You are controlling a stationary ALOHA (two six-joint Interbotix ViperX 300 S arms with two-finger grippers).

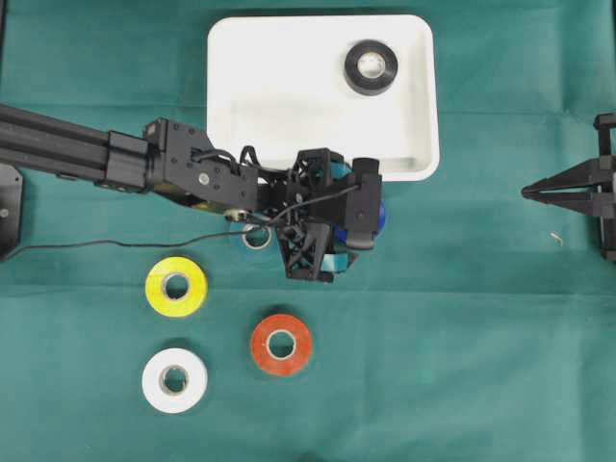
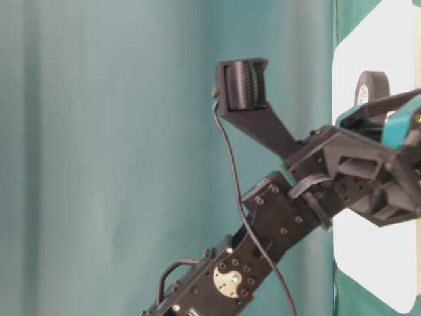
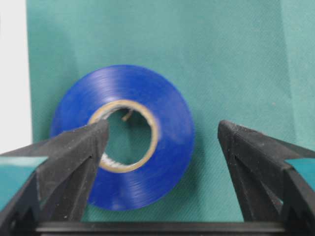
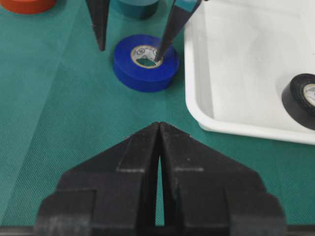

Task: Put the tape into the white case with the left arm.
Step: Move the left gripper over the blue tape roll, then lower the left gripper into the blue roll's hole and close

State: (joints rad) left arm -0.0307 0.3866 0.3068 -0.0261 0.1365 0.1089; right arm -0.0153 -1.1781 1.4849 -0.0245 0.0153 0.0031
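Note:
A blue tape roll [image 3: 147,167] lies flat on the green cloth, just beside the white case [image 4: 197,110]. My left gripper [image 3: 163,129] hangs over it, open. One finger [image 4: 165,42] points into the roll's hole and the other finger [image 4: 100,29] stands outside the roll. In the overhead view the left gripper [image 1: 346,236] covers most of the blue tape [image 1: 382,217], below the white case [image 1: 289,96]. A black tape roll [image 1: 371,66] lies inside the case. My right gripper [image 4: 159,125] is shut and empty at the right edge [image 1: 531,192].
Yellow [image 1: 175,286], red [image 1: 281,344] and white [image 1: 174,380] tape rolls lie on the cloth, left of and nearer than the gripper. A teal roll [image 4: 135,7] sits partly under the left wrist. A thin black cable [image 1: 115,243] trails leftwards.

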